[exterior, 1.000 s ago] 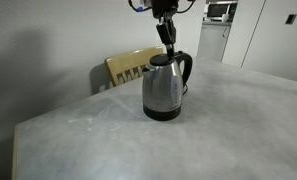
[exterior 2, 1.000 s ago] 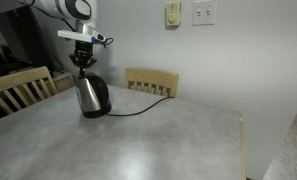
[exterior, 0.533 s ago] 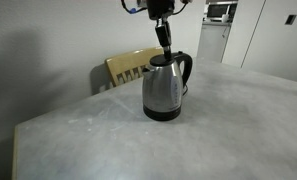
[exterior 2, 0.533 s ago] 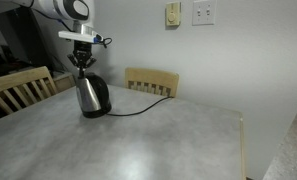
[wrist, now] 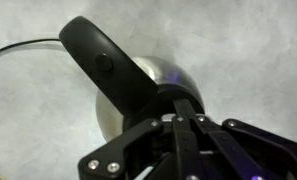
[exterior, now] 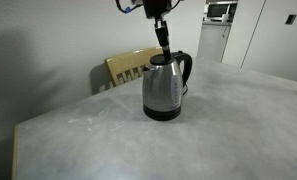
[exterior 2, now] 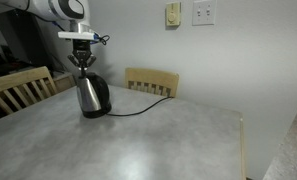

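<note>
Editor: Kettle (exterior: 165,88), where is it?
Stringer: Steel with a black handle, upright on its base near the far edge of a grey surface (exterior: 208,140). Its cord (exterior 2: 138,111) trails toward the wall.
Editor: And the pincer (exterior: 166,54)?
Stringer: Directly above the lid, fingers pressed together, tip at the lid's top; contact can't be made out. A wooden chair (exterior: 126,68) stands just behind the kettle.

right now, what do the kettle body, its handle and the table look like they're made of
Kettle body: likely stainless steel, brushed to glossy; it mirrors the room in streaks.
Handle: probably black plastic, matte with a soft sheen.
Table: grey mottled top, maybe stone or laminate; the look leaves it open.
</note>
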`<state>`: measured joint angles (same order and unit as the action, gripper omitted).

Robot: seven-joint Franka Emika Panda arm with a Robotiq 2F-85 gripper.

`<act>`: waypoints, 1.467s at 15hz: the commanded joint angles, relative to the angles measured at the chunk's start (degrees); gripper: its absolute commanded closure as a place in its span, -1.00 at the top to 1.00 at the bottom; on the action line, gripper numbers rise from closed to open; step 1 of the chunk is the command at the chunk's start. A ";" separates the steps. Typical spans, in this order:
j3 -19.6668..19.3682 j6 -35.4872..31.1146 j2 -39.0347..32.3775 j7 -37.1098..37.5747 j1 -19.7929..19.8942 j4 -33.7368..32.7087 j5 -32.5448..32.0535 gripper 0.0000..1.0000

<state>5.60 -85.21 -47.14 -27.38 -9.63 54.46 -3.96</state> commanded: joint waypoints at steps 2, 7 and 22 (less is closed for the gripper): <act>-0.34 -1.80 -1.65 -2.08 -0.67 -1.53 -2.26 -1.00; -0.18 -1.83 -2.22 -2.97 -0.92 -1.77 -2.34 -1.00; -0.15 6.70 -8.98 -3.04 0.34 -7.69 -0.65 -1.00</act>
<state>5.57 -80.31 -51.17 -28.84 -10.06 48.01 -4.78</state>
